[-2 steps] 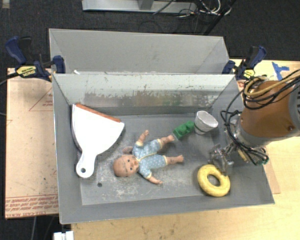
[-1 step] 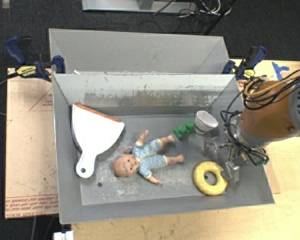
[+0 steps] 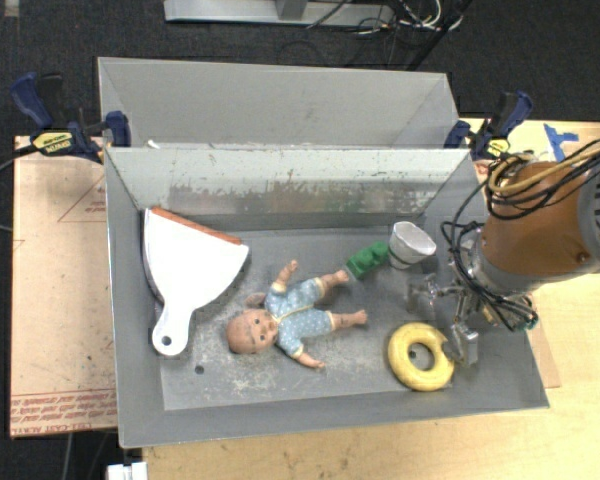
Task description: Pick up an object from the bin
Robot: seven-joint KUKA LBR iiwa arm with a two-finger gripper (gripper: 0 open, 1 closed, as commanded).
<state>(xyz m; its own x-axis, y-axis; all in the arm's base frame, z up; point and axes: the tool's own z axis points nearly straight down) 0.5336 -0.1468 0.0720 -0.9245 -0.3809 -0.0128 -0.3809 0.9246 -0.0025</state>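
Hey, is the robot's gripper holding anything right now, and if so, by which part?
Nothing that can be seen. The gripper hangs just right of the yellow ring, which lies flat on the floor of the bin.

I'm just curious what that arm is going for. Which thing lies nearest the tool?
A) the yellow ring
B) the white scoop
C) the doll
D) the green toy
A: the yellow ring lies right beside the tool, while the green toy, the doll and the white scoop all lie farther off to its left.
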